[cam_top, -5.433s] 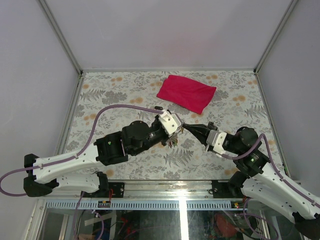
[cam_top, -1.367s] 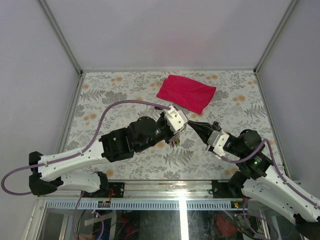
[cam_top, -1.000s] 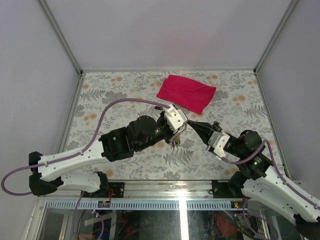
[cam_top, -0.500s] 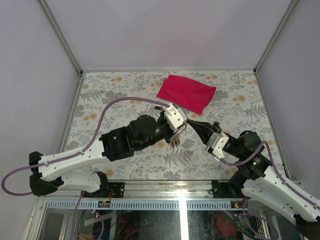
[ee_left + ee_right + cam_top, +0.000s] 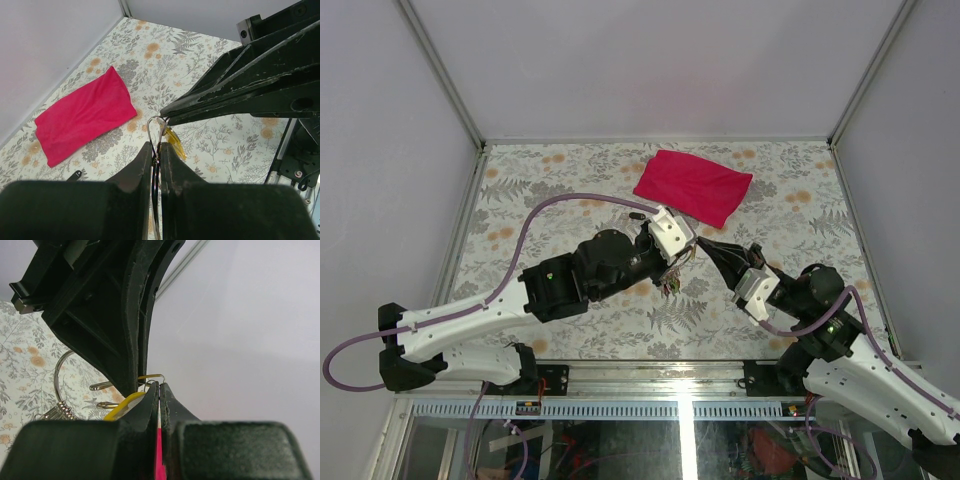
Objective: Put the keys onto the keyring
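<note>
My left gripper point(image 5: 156, 150) is shut on the keyring point(image 5: 158, 123), a thin silver ring standing up between its fingers. Its bunch of keys point(image 5: 668, 284) dangles below, over the table. My right gripper point(image 5: 164, 118) comes in from the right, shut, with its tips against the ring's top. A yellow key point(image 5: 175, 143) hangs just under those tips. In the right wrist view the right gripper point(image 5: 159, 386) pinches a thin wire loop point(image 5: 150, 377) at the yellow key's point(image 5: 121, 408) head. The keyring point(image 5: 61, 371) shows to its left. A thin red strip fills the finger slit; I cannot tell what it is.
A magenta cloth point(image 5: 692, 186) lies flat at the back of the floral table point(image 5: 560, 180), beyond both grippers. Its near corner point(image 5: 85, 120) shows in the left wrist view. A small dark object point(image 5: 74, 175) lies near it. White walls and a metal frame enclose the table.
The right arm's wrist has shifted slightly toward the near edge while its tips stay at the ring. The left arm holds still. Both grips are unchanged.
</note>
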Controlling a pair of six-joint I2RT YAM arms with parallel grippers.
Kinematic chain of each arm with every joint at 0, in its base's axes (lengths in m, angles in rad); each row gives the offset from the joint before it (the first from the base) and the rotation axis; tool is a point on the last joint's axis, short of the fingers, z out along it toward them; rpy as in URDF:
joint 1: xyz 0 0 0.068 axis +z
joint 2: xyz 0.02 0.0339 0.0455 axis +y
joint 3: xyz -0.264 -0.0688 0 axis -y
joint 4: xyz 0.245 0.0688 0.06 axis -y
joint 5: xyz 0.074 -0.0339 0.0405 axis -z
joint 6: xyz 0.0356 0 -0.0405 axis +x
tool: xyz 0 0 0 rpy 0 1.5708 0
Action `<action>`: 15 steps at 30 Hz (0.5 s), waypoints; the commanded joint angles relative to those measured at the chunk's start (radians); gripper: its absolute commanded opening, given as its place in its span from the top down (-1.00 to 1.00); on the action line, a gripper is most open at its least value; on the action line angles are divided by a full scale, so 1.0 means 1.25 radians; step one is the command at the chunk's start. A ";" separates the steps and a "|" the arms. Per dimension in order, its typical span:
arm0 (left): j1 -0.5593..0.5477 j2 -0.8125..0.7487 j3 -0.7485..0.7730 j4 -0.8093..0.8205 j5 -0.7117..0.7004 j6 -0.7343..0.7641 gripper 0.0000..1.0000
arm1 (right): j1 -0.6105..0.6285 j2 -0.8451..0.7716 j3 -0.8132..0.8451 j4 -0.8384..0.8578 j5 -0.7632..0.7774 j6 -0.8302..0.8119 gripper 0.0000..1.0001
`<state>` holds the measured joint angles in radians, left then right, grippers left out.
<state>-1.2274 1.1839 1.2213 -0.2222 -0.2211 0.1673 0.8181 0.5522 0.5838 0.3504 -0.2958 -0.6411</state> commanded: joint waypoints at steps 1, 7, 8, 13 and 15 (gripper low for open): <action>-0.022 -0.006 0.015 -0.001 0.113 -0.027 1.00 | -0.011 -0.006 0.013 0.111 0.154 -0.042 1.00; -0.021 -0.005 0.015 -0.022 0.128 -0.022 1.00 | -0.012 -0.014 0.021 0.122 0.159 -0.034 1.00; -0.021 -0.005 0.016 -0.026 0.133 -0.019 1.00 | -0.011 -0.016 0.025 0.119 0.159 -0.034 1.00; -0.022 -0.007 0.015 -0.041 0.146 -0.017 1.00 | -0.012 -0.023 0.035 0.114 0.165 -0.041 1.00; -0.022 -0.007 0.014 -0.044 0.153 -0.016 1.00 | -0.012 -0.025 0.037 0.110 0.169 -0.048 1.00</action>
<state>-1.2274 1.1835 1.2278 -0.2169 -0.1902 0.1646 0.8185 0.5316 0.5838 0.3492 -0.2775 -0.6418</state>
